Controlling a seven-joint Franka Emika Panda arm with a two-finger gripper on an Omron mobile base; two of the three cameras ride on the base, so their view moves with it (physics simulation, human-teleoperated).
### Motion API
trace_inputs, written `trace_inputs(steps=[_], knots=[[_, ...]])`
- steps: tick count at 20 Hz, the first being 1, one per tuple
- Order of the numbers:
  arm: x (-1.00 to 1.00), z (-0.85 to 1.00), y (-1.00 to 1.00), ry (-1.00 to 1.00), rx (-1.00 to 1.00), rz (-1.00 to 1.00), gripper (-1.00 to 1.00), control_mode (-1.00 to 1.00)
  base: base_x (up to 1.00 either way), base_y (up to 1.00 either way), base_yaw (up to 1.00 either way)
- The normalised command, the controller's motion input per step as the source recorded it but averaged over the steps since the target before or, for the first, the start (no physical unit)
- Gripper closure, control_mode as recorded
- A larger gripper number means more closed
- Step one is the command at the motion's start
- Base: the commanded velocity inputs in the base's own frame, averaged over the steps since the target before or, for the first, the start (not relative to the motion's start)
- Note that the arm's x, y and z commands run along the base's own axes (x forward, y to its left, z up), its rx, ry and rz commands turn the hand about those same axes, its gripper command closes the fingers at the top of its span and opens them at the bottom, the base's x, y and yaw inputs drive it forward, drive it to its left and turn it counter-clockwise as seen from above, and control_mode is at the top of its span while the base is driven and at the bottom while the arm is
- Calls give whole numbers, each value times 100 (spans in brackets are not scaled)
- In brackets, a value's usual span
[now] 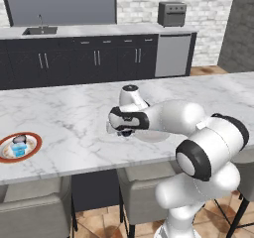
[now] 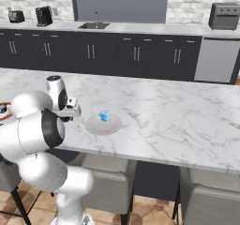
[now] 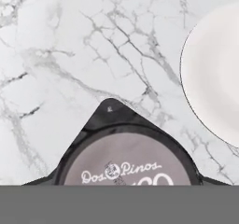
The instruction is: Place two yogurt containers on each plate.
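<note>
A dark navy yogurt container (image 3: 126,157) with a pale printed top sits right under the hand camera, above the marble, and hides the fingers. My gripper (image 1: 124,131) (image 2: 70,114) hangs low over the counter just left of the plain pale plate (image 2: 96,126) (image 3: 214,73) and appears shut on this cup. A light blue yogurt container (image 2: 104,116) stands on that plate. Far left, the red-rimmed plate (image 1: 37,145) carries a dark cup (image 1: 20,139) and a light blue cup (image 1: 19,151).
The marble island counter (image 1: 74,113) runs across both base views, with grey chairs (image 1: 144,182) tucked under its near edge. Behind it stand dark cabinets, a sink (image 1: 39,30) and a toaster oven (image 1: 171,14).
</note>
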Motion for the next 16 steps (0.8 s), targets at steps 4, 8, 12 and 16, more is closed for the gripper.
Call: trace_inputs(steps=[4,8,12,16], knots=[[-3,16,-99,-1,0,-13,100,-100,0,0,0],[1,0,-83,0,1,-6,100,-100,0,0,0],[21,0,-41,2,0,-3,100,-100,0,0,0],[25,-2,-38,0,0,-1,100,-100,0,0,0]])
